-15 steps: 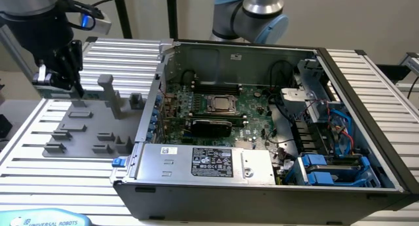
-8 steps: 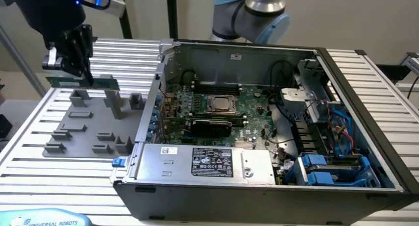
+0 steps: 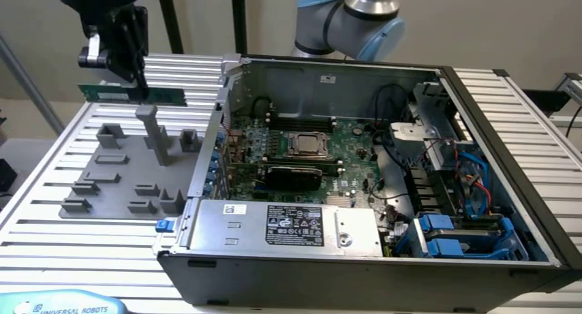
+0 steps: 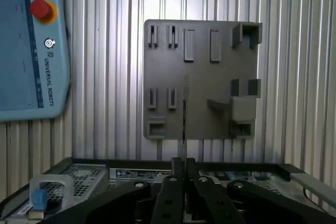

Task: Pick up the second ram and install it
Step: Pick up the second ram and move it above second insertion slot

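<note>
Second ram (image 3: 162, 95) hangs in the air, clamped between the fingers of the claw (image 3: 138, 81), above the far edge of the grey holder tray (image 3: 109, 184) and not touching it. In the wrist view it shows edge-on, as a thin line coming out of the closed claw. The picking-up part looks done. The installing is left: the stick is well apart from the motherboard (image 3: 350, 140) inside the open computer case (image 3: 364, 266), which stands beside the tray on the ribbed surface (image 3: 46, 171).

Aloft, second ram (image 3: 168, 96) in end effector (image 3: 138, 79)
</note>
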You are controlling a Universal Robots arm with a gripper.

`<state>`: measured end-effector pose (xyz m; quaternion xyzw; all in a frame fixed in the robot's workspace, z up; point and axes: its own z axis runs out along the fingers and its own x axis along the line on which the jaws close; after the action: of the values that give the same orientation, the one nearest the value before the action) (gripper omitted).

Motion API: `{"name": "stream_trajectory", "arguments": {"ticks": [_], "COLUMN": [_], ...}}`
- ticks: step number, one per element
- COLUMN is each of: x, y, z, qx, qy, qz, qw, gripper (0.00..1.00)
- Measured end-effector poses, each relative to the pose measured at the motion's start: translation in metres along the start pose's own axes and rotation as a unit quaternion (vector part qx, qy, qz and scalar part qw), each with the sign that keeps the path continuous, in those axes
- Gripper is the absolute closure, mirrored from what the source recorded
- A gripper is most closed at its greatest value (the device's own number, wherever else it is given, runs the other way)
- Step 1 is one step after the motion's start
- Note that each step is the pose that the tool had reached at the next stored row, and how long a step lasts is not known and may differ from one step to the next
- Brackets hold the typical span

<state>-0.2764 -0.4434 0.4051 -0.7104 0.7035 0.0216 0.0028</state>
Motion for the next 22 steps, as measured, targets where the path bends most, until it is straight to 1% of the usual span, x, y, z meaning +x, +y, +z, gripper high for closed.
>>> {"name": "stream_trajectory", "arguments": {"ticks": [3,8,13,22], "x": [0.0,0.0,0.0,0.0], "y": [-0.0134,-0.0356,-0.0586,-0.0993], "z": [-0.0127,-0.0221,-0.0252,-0.0267], "qx": [-0.0004,-0.0006,-0.0006,-0.0007], "qy": [-0.0006,-0.0007,-0.0009,-0.0032], "qz": [0.0,0.0,0.0,0.0], "qw": [1.0,1.0,1.0,1.0], "gripper": [0.86,0.86,0.86,0.86]}}
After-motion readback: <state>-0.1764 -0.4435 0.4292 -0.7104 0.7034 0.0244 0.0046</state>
